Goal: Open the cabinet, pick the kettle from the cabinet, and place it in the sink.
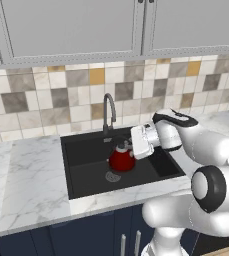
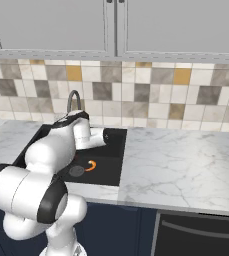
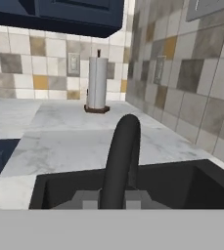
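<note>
Mosaic tile backsplash (image 1: pixel 61 95), marble counter (image 2: pixel 176 165)

The kettle (image 1: pixel 122 160) is held above the sink (image 1: pixel 86 155) floor, just beside the drain (image 1: pixel 112 176), in front of the faucet (image 1: pixel 109 112). The hand (image 1: pixel 130 148) reaches in from the right, at the kettle's top. The sink is set into the tabletop (image 1: pixel 31 185). In the hand view, a paper towel roll (image 3: pixel 97 83) stands on the tabletop beyond the kettle's handle, below the cabinet (image 3: pixel 59 14).

The white arm rises from the base, bends at its dark elbow joint and reaches forward and down. The wrist is turned sideways, roughly level. The gripper (image 1: pixel 127 146) is closed tight, its fingers clamped on a dark handle.
</note>
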Robot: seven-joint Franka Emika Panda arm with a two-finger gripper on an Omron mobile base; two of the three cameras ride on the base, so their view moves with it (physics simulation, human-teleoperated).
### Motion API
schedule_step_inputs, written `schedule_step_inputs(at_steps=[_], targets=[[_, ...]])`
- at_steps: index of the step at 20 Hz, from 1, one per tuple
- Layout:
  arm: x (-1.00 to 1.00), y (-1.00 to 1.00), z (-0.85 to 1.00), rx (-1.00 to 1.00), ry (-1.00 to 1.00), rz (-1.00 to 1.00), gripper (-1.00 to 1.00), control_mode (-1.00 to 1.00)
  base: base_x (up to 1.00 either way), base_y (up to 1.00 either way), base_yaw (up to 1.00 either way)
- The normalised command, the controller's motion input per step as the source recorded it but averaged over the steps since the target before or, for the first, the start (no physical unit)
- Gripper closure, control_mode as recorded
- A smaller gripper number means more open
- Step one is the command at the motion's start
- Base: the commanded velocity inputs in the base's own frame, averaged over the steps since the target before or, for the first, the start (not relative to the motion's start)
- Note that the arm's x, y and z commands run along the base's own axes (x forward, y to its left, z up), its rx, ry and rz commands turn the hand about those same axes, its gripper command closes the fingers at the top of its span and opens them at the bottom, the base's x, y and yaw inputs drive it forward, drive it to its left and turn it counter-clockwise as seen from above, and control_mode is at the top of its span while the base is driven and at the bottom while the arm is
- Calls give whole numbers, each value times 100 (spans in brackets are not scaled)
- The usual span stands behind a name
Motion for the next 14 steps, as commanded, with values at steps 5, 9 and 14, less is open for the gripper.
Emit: schedule_step_inputs(at_steps=[5,9,14], targets=[[19,14,-12,7,-4,2,100,-100,0,0,0],[15,23,-11,0,0,1,100,-100,0,0,0],[12,20,-12,0,0,1,100,-100,0,0,0]])
